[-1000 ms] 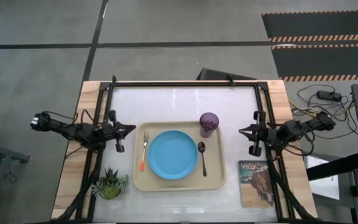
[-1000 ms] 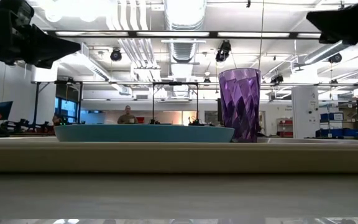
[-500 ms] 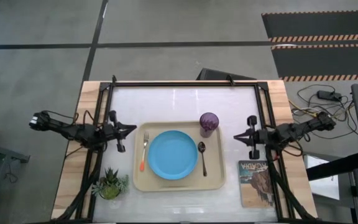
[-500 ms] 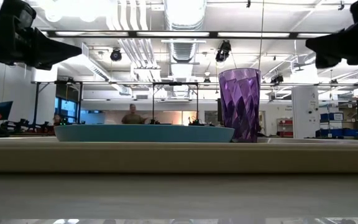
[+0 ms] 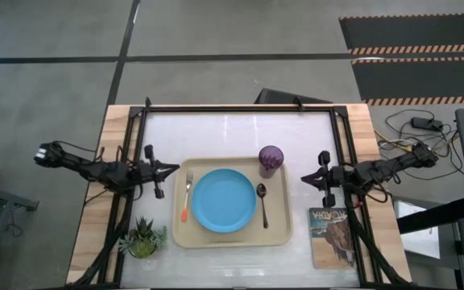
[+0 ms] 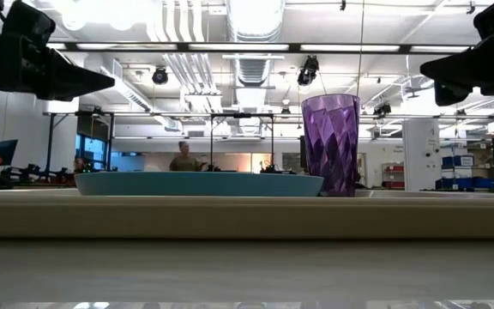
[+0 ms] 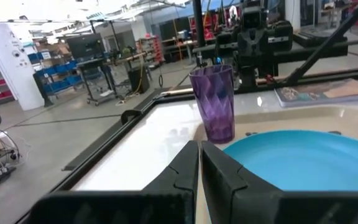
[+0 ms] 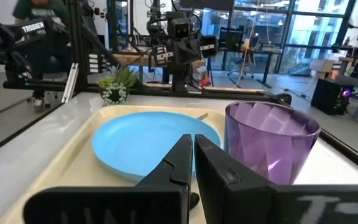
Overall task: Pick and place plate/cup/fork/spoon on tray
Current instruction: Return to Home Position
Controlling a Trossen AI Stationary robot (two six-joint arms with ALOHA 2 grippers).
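The left tool (image 5: 170,167) and right tool (image 5: 305,177), both pinched shut on nothing, hang just outside the tray (image 5: 276,238), one off each side rim. They are likely kept clear because the setting looks done. The plate (image 5: 223,200) sits central, with the fork (image 5: 187,197) and spoon (image 5: 263,203) flanking it and the cup (image 5: 270,159) at the tray's far right corner. Open table (image 5: 232,133) lies beyond.

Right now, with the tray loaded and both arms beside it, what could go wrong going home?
1. The cup stands upright at the tray's far right corner, nearest the shut right gripper; a sideways swing could tip it.
2. The shut left gripper points at the tray's left rim near the fork; a low move might nudge the tray.
3. The book lies beside the right arm and could get clipped.
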